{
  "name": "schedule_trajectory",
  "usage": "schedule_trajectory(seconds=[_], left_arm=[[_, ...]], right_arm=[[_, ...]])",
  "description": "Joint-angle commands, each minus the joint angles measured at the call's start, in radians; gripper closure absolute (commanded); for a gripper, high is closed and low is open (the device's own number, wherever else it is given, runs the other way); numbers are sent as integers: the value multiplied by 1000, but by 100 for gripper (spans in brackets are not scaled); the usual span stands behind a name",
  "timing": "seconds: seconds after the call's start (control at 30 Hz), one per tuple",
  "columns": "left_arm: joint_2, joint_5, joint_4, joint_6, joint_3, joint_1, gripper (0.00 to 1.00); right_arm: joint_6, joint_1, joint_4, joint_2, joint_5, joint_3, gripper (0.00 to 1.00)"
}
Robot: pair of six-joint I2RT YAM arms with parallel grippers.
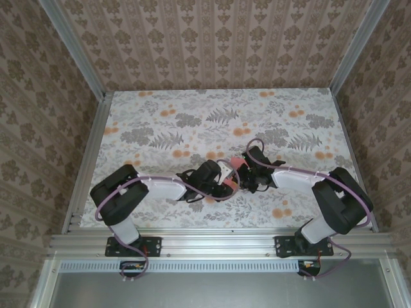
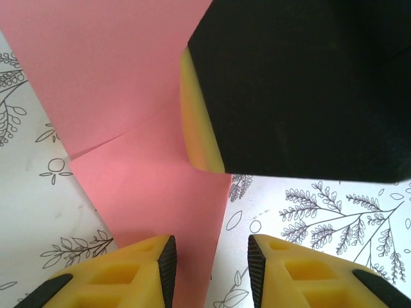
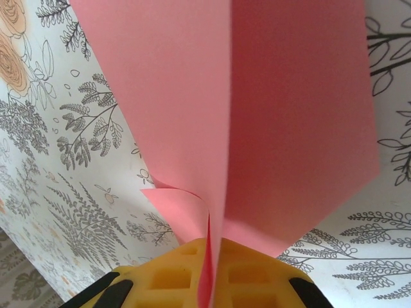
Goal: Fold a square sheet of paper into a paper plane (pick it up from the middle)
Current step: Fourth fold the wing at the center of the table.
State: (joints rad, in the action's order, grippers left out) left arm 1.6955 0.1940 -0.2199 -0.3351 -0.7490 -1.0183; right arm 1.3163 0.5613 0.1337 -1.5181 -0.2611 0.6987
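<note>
Just beside the left gripper (image 2: 210,260), its jaws parted, lay the paper plane (image 3: 289,128), judged light and flimsy; the right gripper (image 3: 210,273) pinched its crease, likely the firmest hold.

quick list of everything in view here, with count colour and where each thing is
paper plane: one, pink-red, partly folded, mid-table between the two hands
table: one, white cover printed with grey leaves and orange flowers, under everything
walls: three sides, beige patterned, around the table
frame rails: silver, along the table's edges and corners
left arm: one, black and white, reaching in from the near left
right arm: one, black and white, reaching in from the near right
left hand: yellow and black, open over the paper's edge
right hand: yellow and black, shut on the paper plane's fold
</note>
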Motion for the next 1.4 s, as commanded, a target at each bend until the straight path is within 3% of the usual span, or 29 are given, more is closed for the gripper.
schedule_trajectory(seconds=[0.0,0.27,0.53,1.0,1.37], left_arm=[[16,-69,-18,43,21,-17,63],[23,-152,-33,100,37,-53,65],[18,-128,-102,109,83,-60,67],[4,-134,-185,168,118,-60,81],[-44,-114,-187,156,123,-60,76]], right_arm=[[65,3,15,28,-6,-13,94],[79,2,23,40,-9,-16,94],[114,-9,-15,56,-12,-44,94],[120,-17,-10,57,-19,-49,95],[112,-18,-7,38,-23,-47,94]])
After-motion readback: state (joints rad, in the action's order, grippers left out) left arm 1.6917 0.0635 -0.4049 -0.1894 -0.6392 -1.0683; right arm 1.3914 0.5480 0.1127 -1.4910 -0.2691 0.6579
